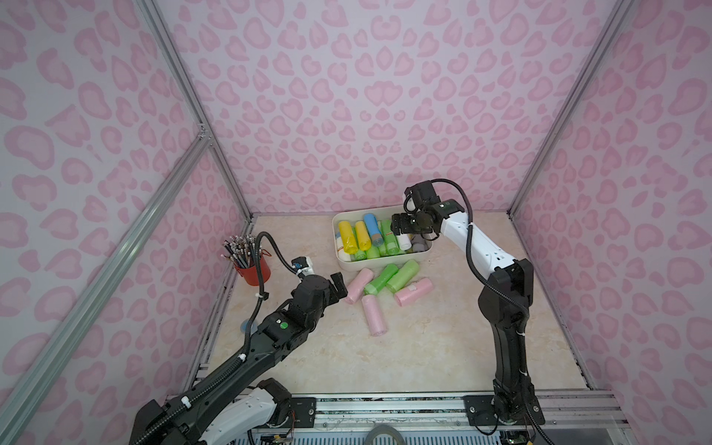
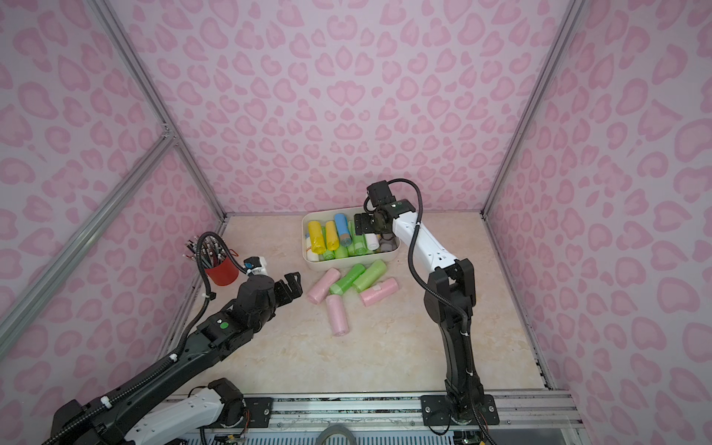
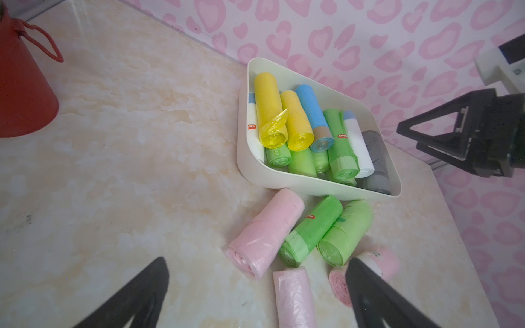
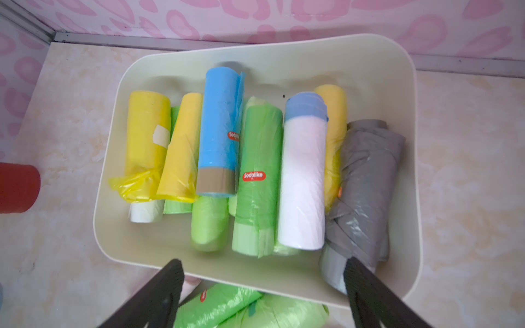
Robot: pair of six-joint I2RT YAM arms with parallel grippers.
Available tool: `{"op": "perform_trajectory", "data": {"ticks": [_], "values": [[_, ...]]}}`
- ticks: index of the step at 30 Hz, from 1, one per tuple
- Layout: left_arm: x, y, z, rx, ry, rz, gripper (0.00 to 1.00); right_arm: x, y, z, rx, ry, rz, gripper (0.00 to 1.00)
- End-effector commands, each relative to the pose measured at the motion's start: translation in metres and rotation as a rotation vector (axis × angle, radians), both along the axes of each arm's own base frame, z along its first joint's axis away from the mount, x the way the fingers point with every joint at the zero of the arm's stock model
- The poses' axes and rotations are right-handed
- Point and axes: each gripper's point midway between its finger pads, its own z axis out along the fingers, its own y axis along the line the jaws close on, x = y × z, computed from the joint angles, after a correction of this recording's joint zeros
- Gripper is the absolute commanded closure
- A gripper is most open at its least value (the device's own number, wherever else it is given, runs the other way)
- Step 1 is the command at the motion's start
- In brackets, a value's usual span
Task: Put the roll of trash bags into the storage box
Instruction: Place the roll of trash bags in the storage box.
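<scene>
Both top views: storage box (image 1: 366,266) packed with rolls (image 1: 346,235); right gripper (image 1: 400,228) above box; left gripper (image 1: 339,285) outside box, near pink roll (image 1: 359,284) on counter (image 1: 443,346).
Left wrist: left gripper (image 3: 257,264) spread wide, empty; five loose rolls (image 3: 309,230) just outside box wall.
Right wrist: right gripper (image 4: 263,262) spread, empty; gray roll (image 4: 366,181) inside box, beside one finger, clearest here.

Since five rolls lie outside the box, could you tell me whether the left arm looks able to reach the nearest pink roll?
Probably yes: the left gripper stands open right beside that pink roll, nothing lies on it, and the green roll only flanks its far side.
</scene>
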Motion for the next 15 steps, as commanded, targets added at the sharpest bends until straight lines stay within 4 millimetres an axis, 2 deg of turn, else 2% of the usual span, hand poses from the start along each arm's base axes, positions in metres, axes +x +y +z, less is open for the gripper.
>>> {"op": "perform_trajectory", "data": {"ticks": [1,9,15], "values": [[0.002,-0.001,0.003,-0.012,-0.013,0.001,0.0,-0.009,-0.01,0.013,0.033,-0.05,-0.029,0.1],[-0.001,-0.003,0.001,-0.016,0.004,-0.014,0.0,-0.071,-0.053,0.037,0.062,-0.093,-0.098,0.1],[-0.002,-0.016,-0.011,-0.019,0.045,-0.064,0.0,-0.133,-0.079,0.031,0.132,-0.067,-0.13,0.1]]}}
